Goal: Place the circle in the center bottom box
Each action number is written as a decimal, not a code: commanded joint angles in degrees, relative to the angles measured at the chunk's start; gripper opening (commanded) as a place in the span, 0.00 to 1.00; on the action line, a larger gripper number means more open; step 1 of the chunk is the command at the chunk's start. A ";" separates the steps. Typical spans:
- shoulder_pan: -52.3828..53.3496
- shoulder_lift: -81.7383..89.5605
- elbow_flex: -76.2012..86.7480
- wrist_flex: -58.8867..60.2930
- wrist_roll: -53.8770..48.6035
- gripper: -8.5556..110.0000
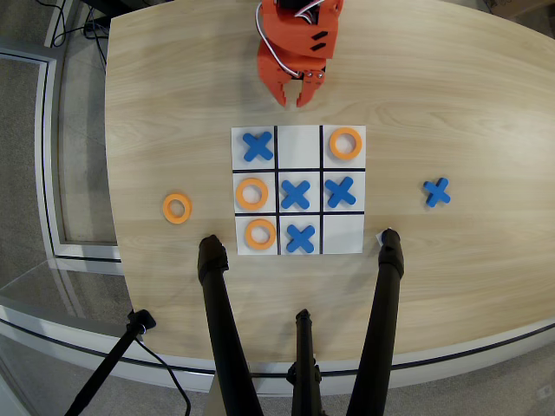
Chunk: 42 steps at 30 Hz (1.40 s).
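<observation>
Nearest the camera I see three black tripod legs (221, 338) reaching over the desk (451, 113) edge; I take them for the camera stand, since they touch nothing in play. Past them lies the board (298, 191), a three-by-three grid. I count four blue Xs on it and a fifth X (436, 191) loose on the desk to the right. Rings: three sit in cells, and the fourth, the circle (176, 208) I want, lies off the board to the left, probably parked there as the spare to be played. Two cells are empty: the near right corner and the center bottom box (299, 146), in the row closest to the arm, between an X (257, 146) and a ring (345, 143). Farthest off, the pincer (292, 100) hangs just beyond that row, its tips nearly together and holding nothing. I judge nothing has been picked up yet.
</observation>
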 commanded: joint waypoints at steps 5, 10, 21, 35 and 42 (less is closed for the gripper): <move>5.98 -24.96 -25.93 0.35 0.35 0.17; 10.46 -43.33 -35.86 -9.84 0.97 0.18; 21.62 -79.89 -61.70 -26.81 0.44 0.21; 24.61 -102.04 -80.51 -30.06 -0.53 0.21; 24.61 -106.00 -81.74 -31.46 -1.05 0.21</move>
